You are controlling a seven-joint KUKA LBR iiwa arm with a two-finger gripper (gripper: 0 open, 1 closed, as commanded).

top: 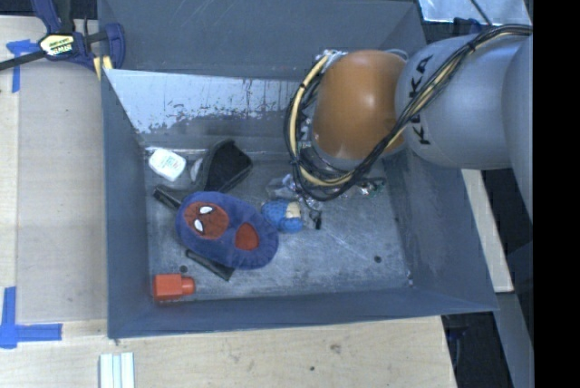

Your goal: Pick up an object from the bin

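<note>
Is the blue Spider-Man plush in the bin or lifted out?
In the bin. The blue plush lies on the bin floor, left of the gripper, with an orange block near it.

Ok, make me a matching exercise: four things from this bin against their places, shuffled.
Things:
1 white plug-like piece
2 orange block
3 blue Spider-Man plush
4 black flat box

Places in the bin:
A lower left corner
B centre left of the floor
C upper left, by the back wall
D just right of the white piece

Pairs: 1-C, 2-A, 3-B, 4-D
</note>
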